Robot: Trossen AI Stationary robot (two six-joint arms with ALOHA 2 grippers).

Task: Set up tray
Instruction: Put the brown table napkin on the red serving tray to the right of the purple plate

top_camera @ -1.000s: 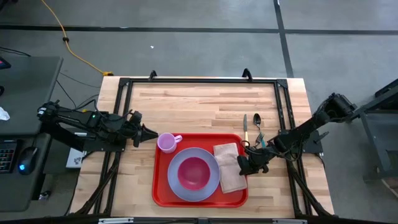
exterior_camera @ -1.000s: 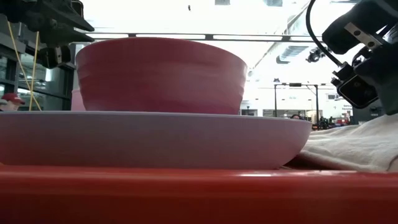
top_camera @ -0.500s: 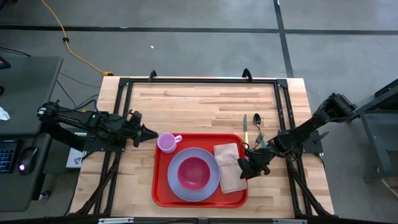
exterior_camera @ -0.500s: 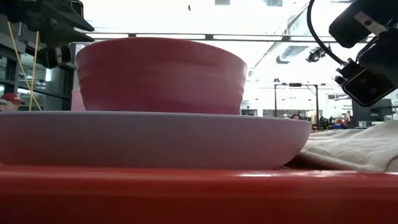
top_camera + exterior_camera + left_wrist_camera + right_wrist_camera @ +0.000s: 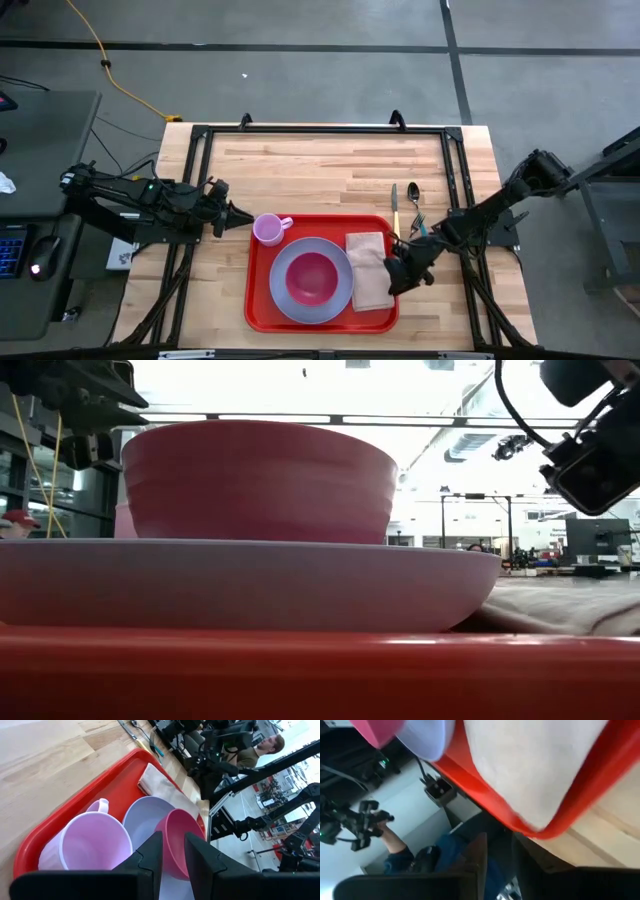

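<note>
Overhead, high view: the red tray (image 5: 322, 318) is set at the table's (image 5: 330, 165) near edge, carrying plate (image 5: 280, 293), bowl (image 5: 312, 277), napkin (image 5: 368, 268); cutlery (image 5: 404, 207) is left outside.
Right gripper (image 5: 399, 275): hung over the tray's right rim; finger state cannot be told.
Left wrist view: the left gripper (image 5: 172, 854), nearly closed and empty, is parked beside the mug (image 5: 92, 847).

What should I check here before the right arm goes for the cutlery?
1. Red tray flat on the table: ok.
2. Pink bowl in the lavender plate: ok.
3. Pink mug on the tray's corner: ok.
4. Tan napkin lying smooth: ok.
5. Knife, spoon and fork still off the tray: ok.
6. Right gripper empty: ok.
7. Left gripper beside the mug: ok.
</note>
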